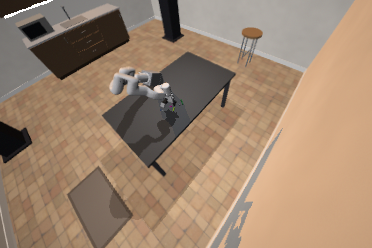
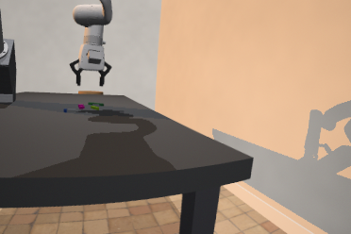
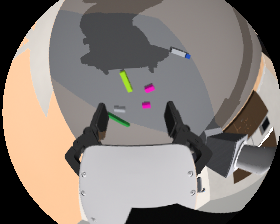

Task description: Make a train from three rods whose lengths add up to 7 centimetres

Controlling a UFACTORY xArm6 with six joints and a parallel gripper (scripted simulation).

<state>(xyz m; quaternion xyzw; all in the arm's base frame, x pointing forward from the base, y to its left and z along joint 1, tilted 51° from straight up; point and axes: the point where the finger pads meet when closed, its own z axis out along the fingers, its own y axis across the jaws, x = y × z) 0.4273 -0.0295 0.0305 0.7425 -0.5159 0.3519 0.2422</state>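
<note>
My gripper is open and empty, hanging well above the dark table; it also shows in the exterior view and in the overhead view. Below it lies a loose group of small rods. In the wrist view I see a lime rod, two magenta rods, a short grey rod and a green rod near the left finger. A blue rod lies apart, with a pale piece touching its end. The side view shows magenta, lime, green and blue. The other rods lie apart from each other.
The rods lie around the middle of the table. A stool stands beyond the table. A kitchen counter and a second arm on a black pedestal stand far off.
</note>
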